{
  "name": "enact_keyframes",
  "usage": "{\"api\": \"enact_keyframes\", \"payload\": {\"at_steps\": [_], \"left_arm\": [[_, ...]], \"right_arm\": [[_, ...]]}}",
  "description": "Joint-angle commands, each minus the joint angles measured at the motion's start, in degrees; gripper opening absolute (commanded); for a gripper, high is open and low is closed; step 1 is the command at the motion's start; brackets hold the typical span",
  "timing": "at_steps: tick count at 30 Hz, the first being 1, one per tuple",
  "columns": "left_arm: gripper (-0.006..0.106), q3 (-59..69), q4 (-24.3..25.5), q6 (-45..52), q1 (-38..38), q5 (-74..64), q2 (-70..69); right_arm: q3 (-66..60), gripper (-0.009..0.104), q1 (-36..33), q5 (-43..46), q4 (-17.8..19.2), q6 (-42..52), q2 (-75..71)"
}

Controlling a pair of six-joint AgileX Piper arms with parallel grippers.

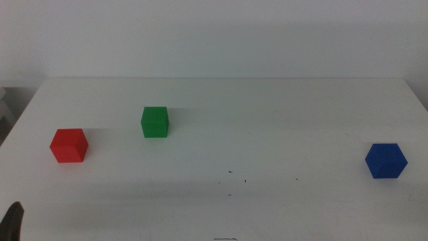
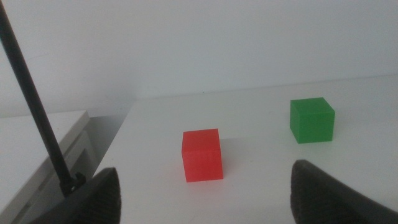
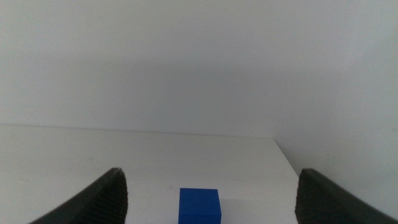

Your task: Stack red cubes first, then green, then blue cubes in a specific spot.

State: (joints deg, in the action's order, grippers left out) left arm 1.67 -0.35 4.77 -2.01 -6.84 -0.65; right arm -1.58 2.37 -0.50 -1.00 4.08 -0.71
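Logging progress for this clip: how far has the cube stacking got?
Nothing is stacked yet. The red cube, green cube and blue cube all sit apart on the white table. Nothing is in hand: the left pincer is open with the red cube ahead of it, and the right pincer is open facing the blue cube. All three placements remain, red first.

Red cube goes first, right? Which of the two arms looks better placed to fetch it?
Probably the left. The red cube lies on the table's left side, and the left gripper, jaws open, faces it closely. The right gripper, also open, faces the blue cube at the far right.
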Motion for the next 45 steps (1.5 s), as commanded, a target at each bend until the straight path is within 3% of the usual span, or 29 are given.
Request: {"api": "enact_keyframes", "payload": {"at_steps": [1, 21, 45], "left_arm": [[0.093, -0.7, -0.9, -1.2, 0.2, 4.7, -1.5], [0.093, -22.3, -0.8, -1.5, -3.8, -1.1, 21.4], [0.093, -54.4, 0.9, -1.3, -3.8, -34.5, 47.5]], "right_arm": [[0.6, 0.071, 0.3, 4.4, 0.6, 0.6, -0.9], [0.6, 0.071, 0.3, 4.4, 0.6, 0.6, -0.9], [0.6, 0.071, 0.3, 4.4, 0.6, 0.6, -0.9]]}}
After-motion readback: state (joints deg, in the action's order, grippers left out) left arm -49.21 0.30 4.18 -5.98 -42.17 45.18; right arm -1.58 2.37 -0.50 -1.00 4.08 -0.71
